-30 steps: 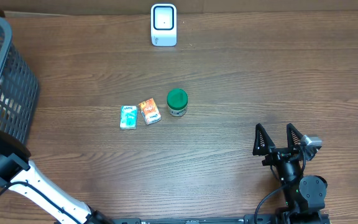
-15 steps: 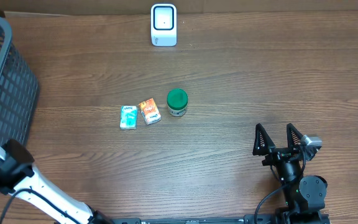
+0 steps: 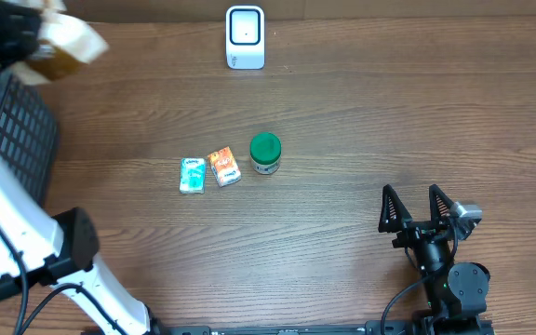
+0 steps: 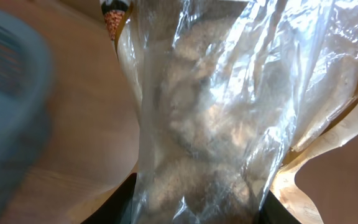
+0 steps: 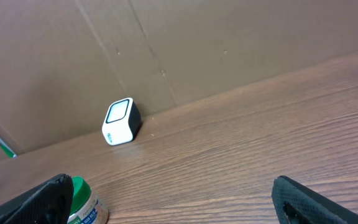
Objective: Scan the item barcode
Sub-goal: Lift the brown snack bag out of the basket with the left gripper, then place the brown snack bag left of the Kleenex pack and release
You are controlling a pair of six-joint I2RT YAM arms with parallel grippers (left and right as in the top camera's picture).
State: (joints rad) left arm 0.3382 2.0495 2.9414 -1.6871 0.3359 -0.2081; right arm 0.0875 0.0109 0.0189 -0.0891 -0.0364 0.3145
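Bag up in the air on the left, white scanner at the back.
My left gripper (image 3: 21,39) pinches a clear bag (image 4: 216,112) with pale brown lumps inside, up by the grey basket (image 3: 35,140). Near the middle of the table (image 3: 361,112) sit a blue pack (image 3: 192,175), an orange pack (image 3: 224,167) and a green-lid jar (image 3: 265,154). The scanner (image 3: 245,37) stands behind them. My right gripper (image 3: 421,209) is far right, jaws wide, holding nothing.
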